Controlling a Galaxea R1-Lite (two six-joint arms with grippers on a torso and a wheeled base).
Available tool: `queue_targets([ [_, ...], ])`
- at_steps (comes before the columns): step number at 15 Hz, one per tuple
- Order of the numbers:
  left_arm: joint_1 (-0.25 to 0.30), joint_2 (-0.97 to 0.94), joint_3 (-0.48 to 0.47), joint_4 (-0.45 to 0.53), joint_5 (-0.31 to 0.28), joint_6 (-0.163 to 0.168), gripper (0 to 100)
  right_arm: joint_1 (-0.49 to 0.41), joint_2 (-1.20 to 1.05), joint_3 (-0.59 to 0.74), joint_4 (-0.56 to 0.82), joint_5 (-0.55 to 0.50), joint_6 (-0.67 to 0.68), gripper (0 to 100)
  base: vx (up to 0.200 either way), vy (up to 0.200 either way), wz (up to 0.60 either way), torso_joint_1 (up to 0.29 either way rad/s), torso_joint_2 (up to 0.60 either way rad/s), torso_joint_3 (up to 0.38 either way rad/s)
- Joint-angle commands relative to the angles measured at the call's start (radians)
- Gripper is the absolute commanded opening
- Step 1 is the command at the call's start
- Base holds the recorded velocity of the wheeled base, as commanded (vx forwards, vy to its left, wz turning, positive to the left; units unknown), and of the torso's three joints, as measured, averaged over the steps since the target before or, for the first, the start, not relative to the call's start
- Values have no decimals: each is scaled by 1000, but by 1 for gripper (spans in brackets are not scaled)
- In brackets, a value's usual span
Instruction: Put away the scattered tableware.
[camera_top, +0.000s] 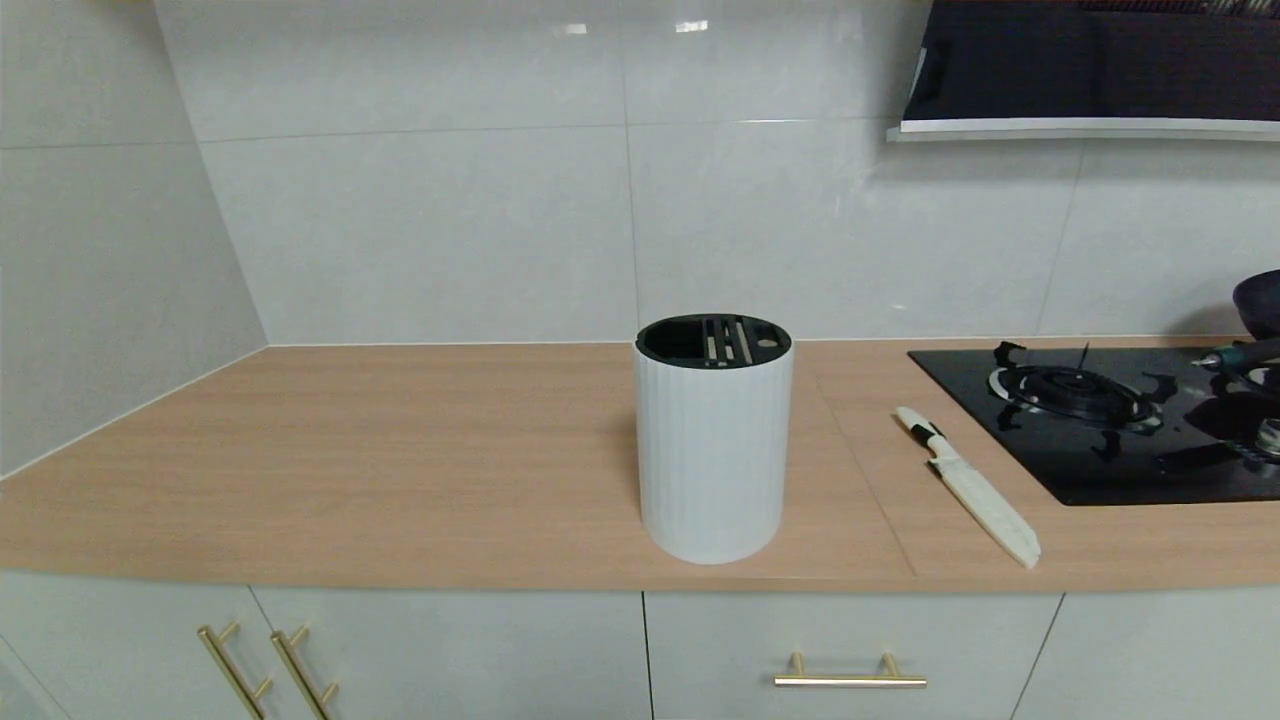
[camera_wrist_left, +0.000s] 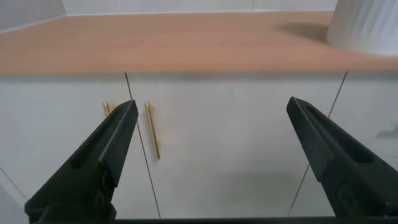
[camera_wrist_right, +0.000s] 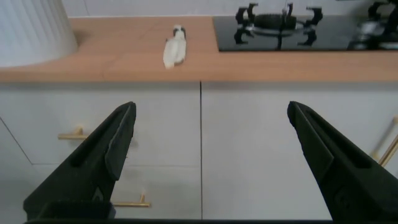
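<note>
- Head view: white ribbed cylindrical holder with a black slotted top (camera_top: 712, 450) upright on the light wooden countertop (camera_top: 350, 460), close to the front edge.
- White knife with a black band on its handle (camera_top: 965, 485) flat on the same countertop, to the right of the holder and well apart from it; handle end toward the tiled wall, blade tip toward the front edge.
- Black glass gas hob (camera_top: 1100, 420) farther right of the holder, past the knife, its near corner just beside the blade.
- White cabinet fronts with gold bar handles (camera_top: 850, 680) below the holder.
- Left wrist view: left gripper (camera_wrist_left: 211, 104) below counter level, facing the cabinet doors, its two black fingers (camera_wrist_left: 102, 162) spread wide with nothing between them.
- Two slim gold door handles (camera_wrist_left: 152, 130) ahead of that claw; base of the holder (camera_wrist_left: 364, 28) up on the countertop (camera_wrist_left: 174, 40), well apart from the fingers.
- Right wrist view: right gripper (camera_wrist_right: 211, 109) also below counter level, facing the cabinet fronts, black fingers (camera_wrist_right: 106, 162) parted wide and holding nothing.
- Knife (camera_wrist_right: 175, 48) on the countertop between the holder (camera_wrist_right: 34, 31) and the hob (camera_wrist_right: 280, 25), touching neither and far from the claw.
- Gold drawer handle (camera_wrist_right: 68, 133) on the cabinet front under the holder.
</note>
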Motion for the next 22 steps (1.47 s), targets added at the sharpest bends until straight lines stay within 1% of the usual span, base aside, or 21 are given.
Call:
queue_targets([
  [1,0,0,0,0,0,0,100,1,1,0,0,0,0,100,0,0,0,222,-496,-281],
  [15,0,0,0,0,0,0,100,1,1,0,0,0,0,100,0,0,0,261,-558,-299],
  [19,0,0,0,0,0,0,100,1,1,0,0,0,0,100,0,0,0,206,-416,-217],
  [22,0,0,0,0,0,0,100,1,1,0,0,0,0,100,0,0,0,54,-109,-55],
])
